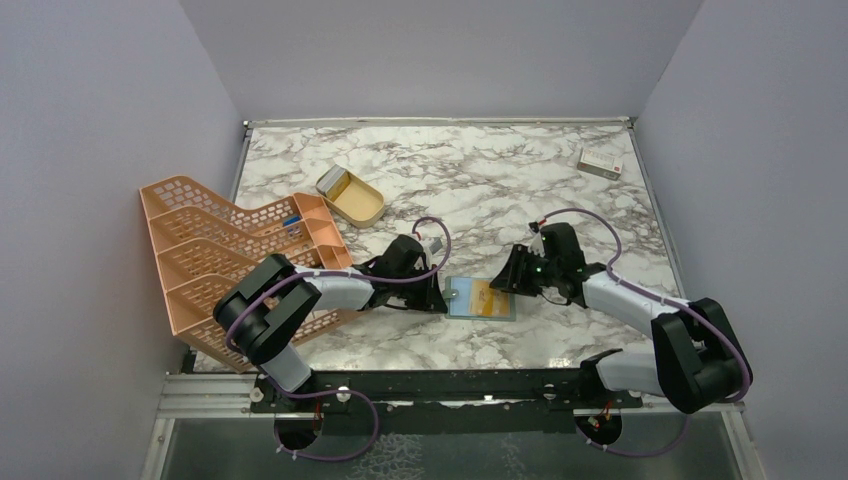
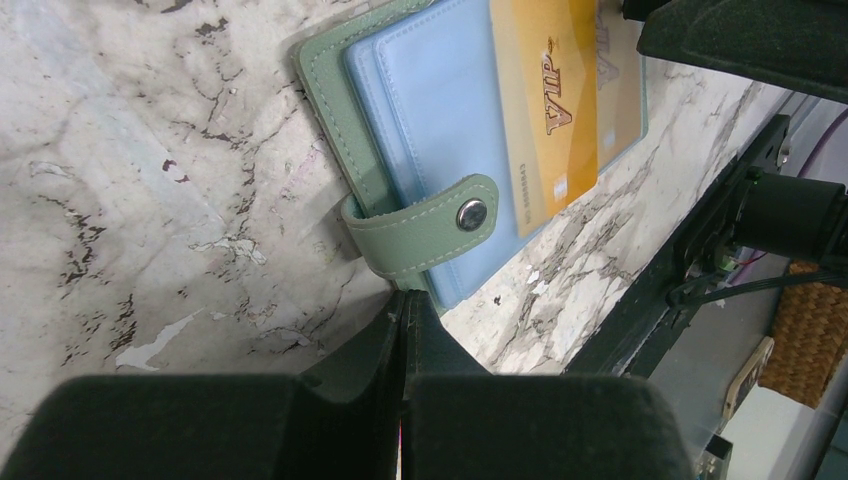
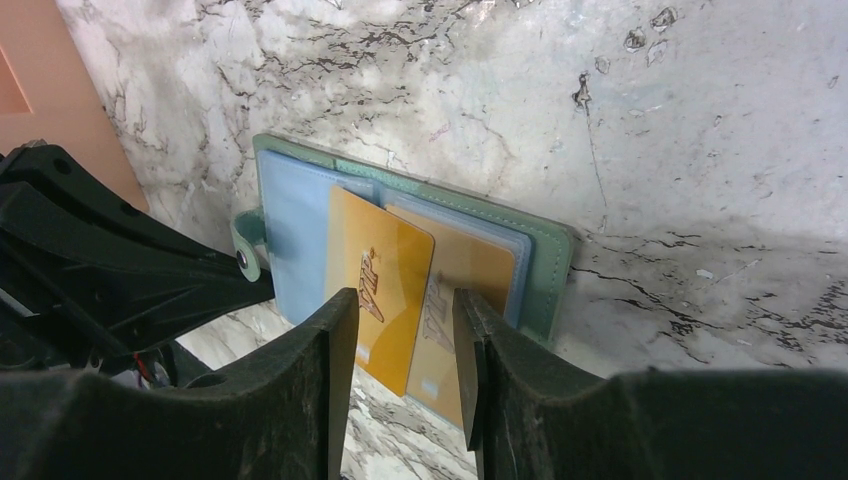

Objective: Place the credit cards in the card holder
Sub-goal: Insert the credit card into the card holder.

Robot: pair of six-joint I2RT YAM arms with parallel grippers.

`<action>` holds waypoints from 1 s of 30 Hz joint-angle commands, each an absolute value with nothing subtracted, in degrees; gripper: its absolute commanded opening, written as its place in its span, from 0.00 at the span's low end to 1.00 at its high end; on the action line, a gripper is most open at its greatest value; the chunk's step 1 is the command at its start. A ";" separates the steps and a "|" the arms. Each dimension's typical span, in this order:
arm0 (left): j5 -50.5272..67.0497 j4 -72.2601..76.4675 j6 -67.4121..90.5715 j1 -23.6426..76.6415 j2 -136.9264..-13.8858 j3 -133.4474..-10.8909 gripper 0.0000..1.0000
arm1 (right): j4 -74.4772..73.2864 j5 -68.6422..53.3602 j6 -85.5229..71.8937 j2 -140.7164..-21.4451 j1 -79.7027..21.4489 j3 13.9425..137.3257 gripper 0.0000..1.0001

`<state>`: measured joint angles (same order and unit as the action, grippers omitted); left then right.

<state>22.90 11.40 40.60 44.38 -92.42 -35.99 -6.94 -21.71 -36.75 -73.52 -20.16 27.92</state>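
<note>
- The right tool [image 3: 405, 300] stands with its jaws apart and nothing clamped between them. It hovers close over the near edge of the card holder [image 3: 545, 260], with both credit cards showing in the gap between its fingers.
- The left tool [image 2: 405, 305] is closed on nothing. Its tips are down just beside the snap tab [image 2: 420, 235] at the holder's left edge. I cannot tell whether they press on the holder or only on the counter [image 3: 700, 150].
- The card holder lies open and flat on the counter between the two tools, pale blue inner faces up.
- The brighter card [image 3: 375, 270], marked VIP, lies across the middle fold. Its far end lies loose on top of the holder, and its near end sticks out past the holder's edge.
- The duller card [image 3: 480, 270] sits on the right half, seemingly under a clear sleeve, and it lies within the near edge.
- Judgement: both cards have reached the holder, so the carrying looks done. What seems left is pushing the brighter one home.
- No other loose card shows on the counter.
</note>
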 commanded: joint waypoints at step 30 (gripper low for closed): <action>19.56 11.96 41.52 46.76 -92.67 -36.03 0.00 | -4.82 -18.33 -41.13 -72.93 -27.31 25.75 0.48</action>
<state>21.41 12.36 41.52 46.26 -92.49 -35.99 -3.86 -20.34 -40.75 -72.62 -26.72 26.48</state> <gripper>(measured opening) 0.009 0.478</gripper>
